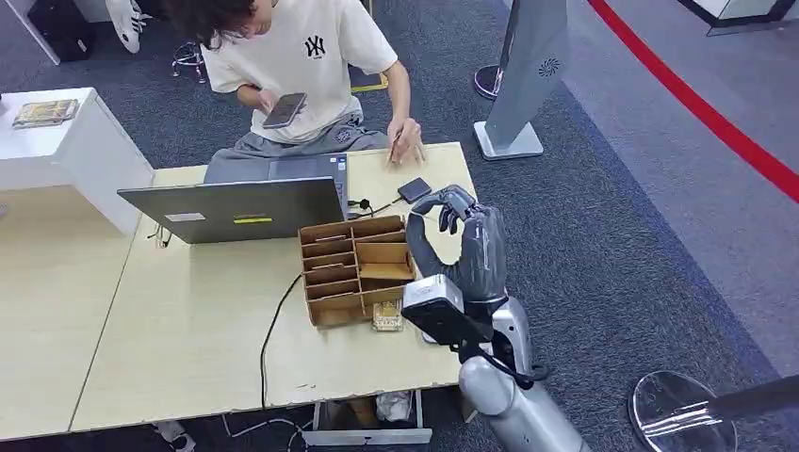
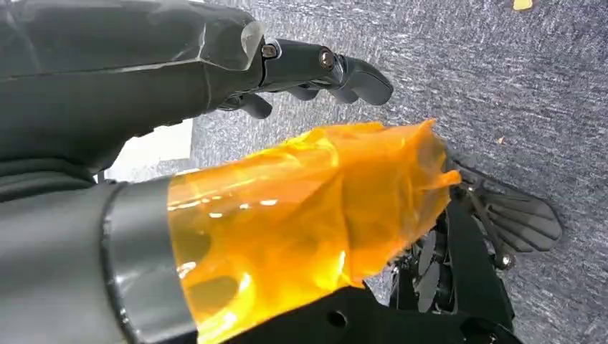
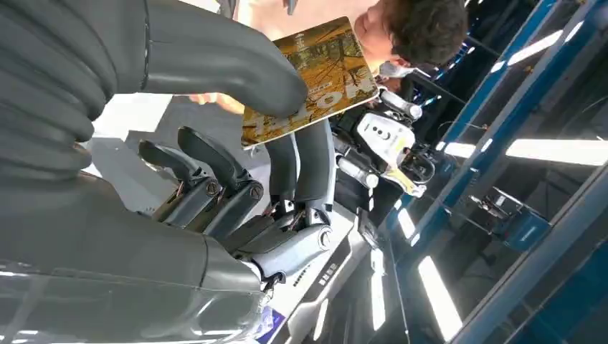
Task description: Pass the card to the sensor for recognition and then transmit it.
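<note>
We see the card point(image 3: 308, 75), printed in yellow-brown tones, pinched in the right hand point(image 3: 236, 143): the thick grey thumb point(image 3: 215, 54) presses on its printed face and two fingers point(image 3: 301, 161) back it from the other side, while the remaining fingers are curled lower and touch nothing. From the head view, that right hand point(image 1: 462, 240) is raised above the right end of the tabletop point(image 1: 188, 330), beside the cardboard organizer point(image 1: 356, 268) with its rows of slots. Just behind the hand lies a small dark sensor point(image 1: 414, 190) with a cable running toward the laptop point(image 1: 236, 207). Another card-like item point(image 1: 387, 315) lies on the tabletop at the organizer's front corner.

A person point(image 1: 301, 66) sits at the far side of the tabletop, holding a phone point(image 1: 284, 109) in one hand and resting the other hand on the tabletop near the sensor.

We see the left hand point(image 2: 315, 68) over grey carpet point(image 2: 502, 86), its dark fingers curled in with nothing between them; amber film point(image 2: 301, 208) wraps its thumb.
</note>
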Controlling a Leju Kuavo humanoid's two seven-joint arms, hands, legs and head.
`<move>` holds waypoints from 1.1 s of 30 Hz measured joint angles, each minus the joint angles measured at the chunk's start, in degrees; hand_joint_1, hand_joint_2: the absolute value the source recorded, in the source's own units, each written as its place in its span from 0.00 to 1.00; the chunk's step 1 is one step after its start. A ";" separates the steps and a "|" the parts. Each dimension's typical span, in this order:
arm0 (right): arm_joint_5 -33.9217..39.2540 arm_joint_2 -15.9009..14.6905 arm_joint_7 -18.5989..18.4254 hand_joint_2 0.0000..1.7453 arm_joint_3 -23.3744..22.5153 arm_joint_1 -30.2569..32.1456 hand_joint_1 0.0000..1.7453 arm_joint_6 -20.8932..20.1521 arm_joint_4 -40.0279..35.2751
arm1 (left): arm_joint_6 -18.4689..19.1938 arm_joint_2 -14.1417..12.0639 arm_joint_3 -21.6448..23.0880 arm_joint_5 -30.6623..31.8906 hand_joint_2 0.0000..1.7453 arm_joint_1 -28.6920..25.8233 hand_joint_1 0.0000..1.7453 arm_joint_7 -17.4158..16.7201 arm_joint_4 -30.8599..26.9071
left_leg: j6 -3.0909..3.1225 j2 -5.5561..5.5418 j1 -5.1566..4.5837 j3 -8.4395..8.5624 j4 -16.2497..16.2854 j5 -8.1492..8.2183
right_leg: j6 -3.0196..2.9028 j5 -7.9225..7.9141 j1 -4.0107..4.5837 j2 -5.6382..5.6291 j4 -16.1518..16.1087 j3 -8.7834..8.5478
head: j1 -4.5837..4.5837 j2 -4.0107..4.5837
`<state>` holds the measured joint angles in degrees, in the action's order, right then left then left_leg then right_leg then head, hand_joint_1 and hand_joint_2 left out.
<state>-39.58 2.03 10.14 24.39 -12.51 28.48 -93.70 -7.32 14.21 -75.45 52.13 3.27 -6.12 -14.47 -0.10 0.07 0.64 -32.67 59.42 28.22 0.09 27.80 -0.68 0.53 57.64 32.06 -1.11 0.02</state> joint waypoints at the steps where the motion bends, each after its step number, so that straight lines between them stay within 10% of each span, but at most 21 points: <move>1: -0.15 0.00 -0.04 1.00 0.28 -0.50 1.00 -0.42 0.24 | 0.07 -0.04 0.00 0.22 0.00 0.01 0.00 -0.04 0.00 | 0.00 0.00 0.00 0.00 0.00 0.00 | 0.00 -0.01 0.00 0.00 0.00 0.00 | 0.00 0.00; 33: -14.01 5.77 -8.90 1.00 10.84 -32.79 1.00 -8.78 35.46 | 3.52 -2.67 3.45 7.11 0.00 0.27 0.00 -0.98 0.04 | 0.07 -0.02 0.00 -0.03 0.00 -0.17 | 0.04 -0.12 0.00 0.03 0.03 0.01 | 0.00 0.00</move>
<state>-53.59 7.80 1.24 35.23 -45.30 19.69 -58.24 -3.80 11.54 -72.00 59.23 3.54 -7.10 -14.43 -0.04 0.05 0.64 -32.70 59.42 28.05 0.13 27.68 -0.68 0.56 57.67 32.07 -1.11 0.02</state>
